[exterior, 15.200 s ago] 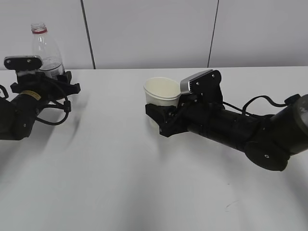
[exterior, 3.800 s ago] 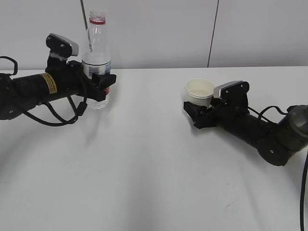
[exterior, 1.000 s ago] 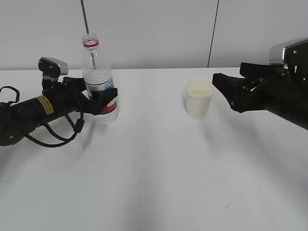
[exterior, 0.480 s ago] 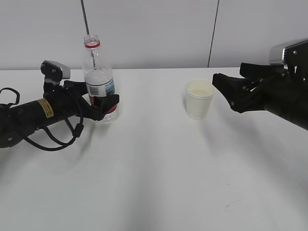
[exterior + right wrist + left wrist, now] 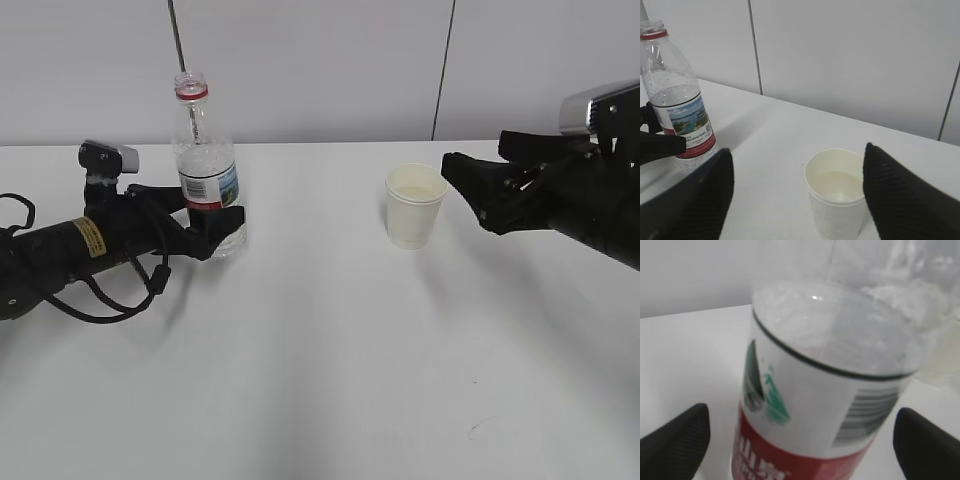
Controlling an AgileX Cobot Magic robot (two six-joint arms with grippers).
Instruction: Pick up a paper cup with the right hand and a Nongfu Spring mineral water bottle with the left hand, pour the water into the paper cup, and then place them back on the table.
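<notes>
The Nongfu Spring mineral water bottle stands upright and uncapped on the table at the left, with a little water in it. My left gripper is open around its lower label. In the left wrist view the bottle fills the frame and both fingers stand clear of it. The paper cup stands right of centre with water in it. My right gripper is open and empty, hovering just right of the cup. The right wrist view shows the cup between its spread fingers and the bottle beyond.
A white panelled wall with dark seams runs behind the table. A small dark scuff mark lies near the front right. Black cables loop beside my left arm.
My left arm has sunk lower and moved over to the right, and its fingers now stand off the bottle. The bottle, the cup and the right arm have shifted to the right, the arm rising as well.
</notes>
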